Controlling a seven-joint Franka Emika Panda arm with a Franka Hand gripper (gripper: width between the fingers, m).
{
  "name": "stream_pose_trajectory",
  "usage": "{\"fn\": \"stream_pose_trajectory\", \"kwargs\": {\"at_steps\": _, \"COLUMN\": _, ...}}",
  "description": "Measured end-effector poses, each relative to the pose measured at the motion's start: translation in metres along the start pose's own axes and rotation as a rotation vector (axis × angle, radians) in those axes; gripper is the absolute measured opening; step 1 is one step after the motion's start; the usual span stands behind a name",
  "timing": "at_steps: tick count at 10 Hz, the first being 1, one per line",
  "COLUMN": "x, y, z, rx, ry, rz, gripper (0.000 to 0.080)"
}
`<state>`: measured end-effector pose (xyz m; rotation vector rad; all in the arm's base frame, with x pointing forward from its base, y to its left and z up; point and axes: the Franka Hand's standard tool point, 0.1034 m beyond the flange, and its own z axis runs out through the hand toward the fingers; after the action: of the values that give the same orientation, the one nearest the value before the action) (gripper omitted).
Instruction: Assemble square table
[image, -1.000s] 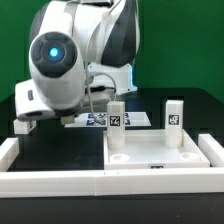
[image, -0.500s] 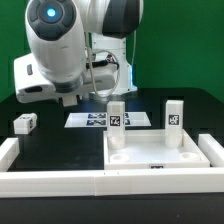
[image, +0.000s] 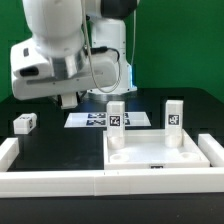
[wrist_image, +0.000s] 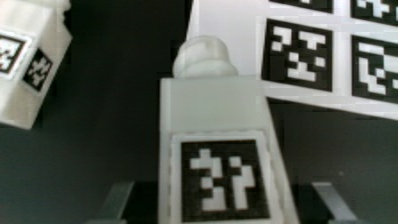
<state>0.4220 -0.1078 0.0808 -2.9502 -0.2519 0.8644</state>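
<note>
Arm (image: 55, 50) now lifted off worktop (image: 50, 150), fingers (wrist_image: 118, 200) clamped on table leg (wrist_image: 214, 130); probably next carry to tabletop (image: 160, 165).

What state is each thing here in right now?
end effector, shut on the held leg.
held leg, clamped in the end effector.
loose leg, lying on the table, untouched.
first upright leg, standing on the tabletop.
second upright leg, standing on the tabletop.
tabletop, flat, two legs on it.
</note>
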Motion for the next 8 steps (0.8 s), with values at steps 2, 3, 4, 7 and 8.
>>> {"fn": "stream_pose_trajectory", "kwargs": {"at_steps": 2, "x": 0.012, "y": 0.005, "z": -0.019, "rx": -0.025, "ry": 0.152, "rz": -0.007, "gripper": 0.0289}}
{"fn": "stream_pose_trajectory", "kwargs": {"at_steps": 3, "x": 0.010, "y": 0.004, "z": -0.014, "rx": -0.028, "ry": 0.207, "rz": -0.009, "gripper": 0.0289}}
{"fn": "stream_pose_trajectory", "kwargs": {"at_steps": 4, "x": 0.011, "y": 0.006, "z": -0.016, "rx": -0.040, "ry": 0.252, "rz": -0.013, "gripper": 0.0289}}
{"fn": "stream_pose_trajectory", "kwargs": {"at_steps": 7, "x": 0.030, "y": 0.013, "z": -0.034, "rx": -0.055, "ry": 0.430, "rz": -0.003, "gripper": 0.0290}}
{"fn": "stream_pose_trajectory", "kwargs": {"at_steps": 8, "x": 0.035, "y": 0.015, "z": -0.043, "rx": -0.051, "ry": 0.477, "rz": 0.014, "gripper": 0.0290}}
